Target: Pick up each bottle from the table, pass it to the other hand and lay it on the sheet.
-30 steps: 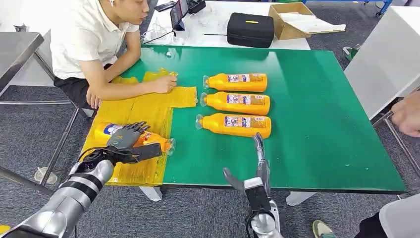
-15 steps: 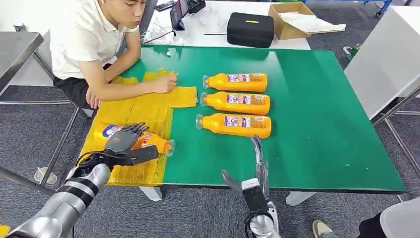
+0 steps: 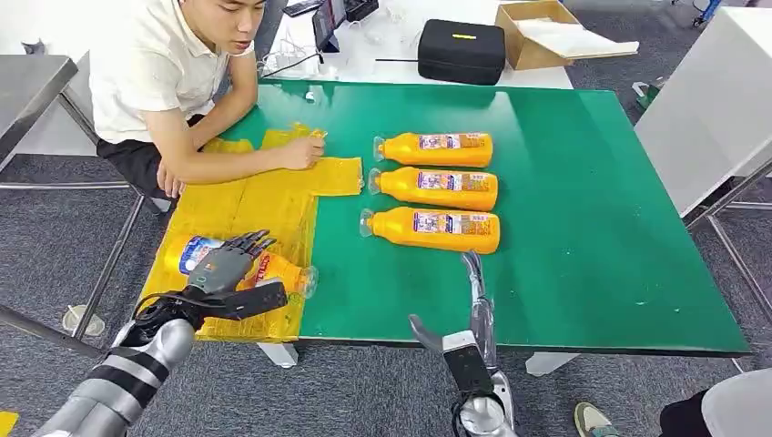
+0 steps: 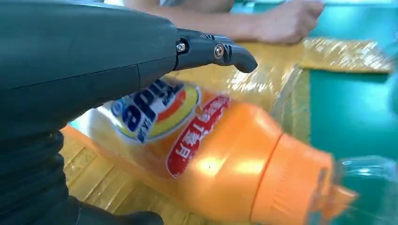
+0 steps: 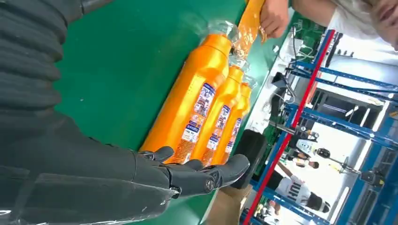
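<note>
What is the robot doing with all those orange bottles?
The left robot hand is open over one orange bottle on the yellow sheet at the table's near left corner. Three more bottles lie side by side on the green table, waiting. The right robot hand is open beside the nearest of them. A person sitting at the table rests a hand on the sheet's far end.

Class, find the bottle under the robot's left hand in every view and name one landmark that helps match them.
Head view: bottle lower left, on the yellow sheet, under the left hand.
Left wrist view: bottle centre, close up.
Right wrist view: not in it.
Shared landmark: green table.
</note>
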